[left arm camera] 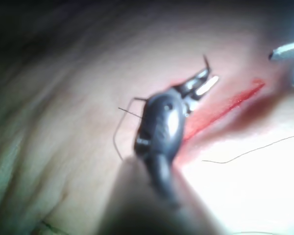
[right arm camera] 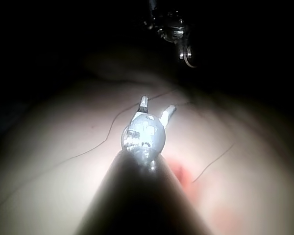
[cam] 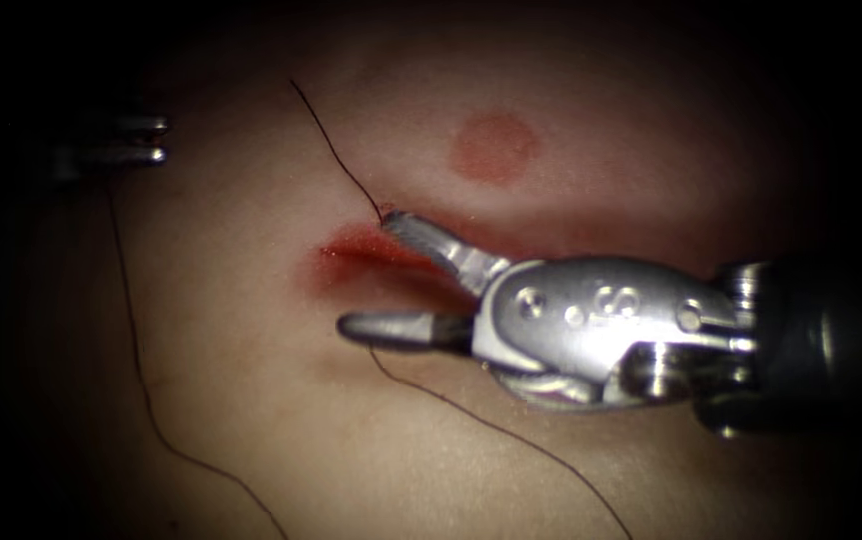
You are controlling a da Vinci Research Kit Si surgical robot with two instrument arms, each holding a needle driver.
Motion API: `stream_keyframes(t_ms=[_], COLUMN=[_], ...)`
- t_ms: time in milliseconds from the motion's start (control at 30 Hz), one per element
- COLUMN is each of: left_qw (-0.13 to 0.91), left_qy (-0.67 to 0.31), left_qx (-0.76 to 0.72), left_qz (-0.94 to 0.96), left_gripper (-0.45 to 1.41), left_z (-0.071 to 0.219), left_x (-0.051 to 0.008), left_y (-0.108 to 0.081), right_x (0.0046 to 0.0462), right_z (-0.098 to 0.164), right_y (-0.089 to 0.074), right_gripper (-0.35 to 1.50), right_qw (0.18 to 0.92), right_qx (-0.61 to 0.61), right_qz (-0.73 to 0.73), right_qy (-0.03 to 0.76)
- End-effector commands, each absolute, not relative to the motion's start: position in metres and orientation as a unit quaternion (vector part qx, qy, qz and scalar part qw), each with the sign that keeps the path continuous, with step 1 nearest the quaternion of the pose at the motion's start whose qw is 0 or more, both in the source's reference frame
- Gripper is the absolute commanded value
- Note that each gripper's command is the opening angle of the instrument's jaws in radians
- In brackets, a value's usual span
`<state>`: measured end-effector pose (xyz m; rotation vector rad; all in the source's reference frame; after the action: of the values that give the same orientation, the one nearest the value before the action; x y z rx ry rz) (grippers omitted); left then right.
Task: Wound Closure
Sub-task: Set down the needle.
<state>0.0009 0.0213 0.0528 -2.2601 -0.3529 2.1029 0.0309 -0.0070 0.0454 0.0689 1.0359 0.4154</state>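
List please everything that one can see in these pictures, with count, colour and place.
pale pork-belly tissue: one, pinkish, under everything.
short cut: one, at the tissue's middle.
red fluid: one patch, red, along the cut.
round reddish mark: one, above the cut.
thin dark thread: three strands, one running up from the cut, one below it, one at far left.
thin curved needle: one, pale, seemingly at the left tool's tip, not in the tissue.
right arm's silver tool: one, jaws open across the cut, holding nothing.
left arm's tool: one, dim, far left of the cut.

Embossed "S" mark on right tool (cam: 391,280) metal wrist housing, no other text
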Motion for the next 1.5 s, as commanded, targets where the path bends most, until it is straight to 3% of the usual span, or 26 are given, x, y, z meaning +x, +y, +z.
stream_keyframes(t_ms=[33,300,833,1133,1200,1300,1367,1500], left_qw=[0.021,0.026,0.020,0.016,0.031,0.058,0.086,0.121], left_qy=[-0.116,-0.096,-0.050,-0.059,-0.071,-0.083,-0.103,-0.135], left_qx=[-0.724,-0.609,-0.448,-0.413,-0.413,-0.410,-0.400,-0.398], left_qz=[0.679,0.787,0.893,0.909,0.908,0.907,0.906,0.899], left_gripper=[-0.35,-0.35,-0.35,-0.35,-0.12,0.08,0.38,0.54], left_z=[0.054,0.061,0.073,0.075,0.076,0.076,0.076,0.075], left_x=[0.0011,0.0049,-0.0005,-0.0005,-0.0005,-0.0007,-0.0008,-0.0010], left_y=[0.021,0.019,0.019,0.019,0.019,0.019,0.018,0.017], right_x=[0.0313,0.0298,0.0283,0.0273,0.0273,0.0274,0.0274,0.0274], right_z=[0.046,0.045,0.046,0.046,0.046,0.046,0.046,0.046], right_y=[-0.008,-0.008,-0.009,-0.009,-0.009,-0.009,-0.009,-0.010], right_gripper=[1.45,1.43,1.41,1.40,1.40,1.40,1.40,1.40], right_qw=[0.849,0.856,0.866,0.870,0.870,0.870,0.870,0.871], right_qx=[0.033,0.028,0.028,0.028,0.028,0.028,0.028,0.028], right_qz=[0.196,0.194,0.184,0.183,0.183,0.184,0.183,0.183], right_qy=[0.489,0.478,0.463,0.457,0.457,0.456,0.456,0.456])
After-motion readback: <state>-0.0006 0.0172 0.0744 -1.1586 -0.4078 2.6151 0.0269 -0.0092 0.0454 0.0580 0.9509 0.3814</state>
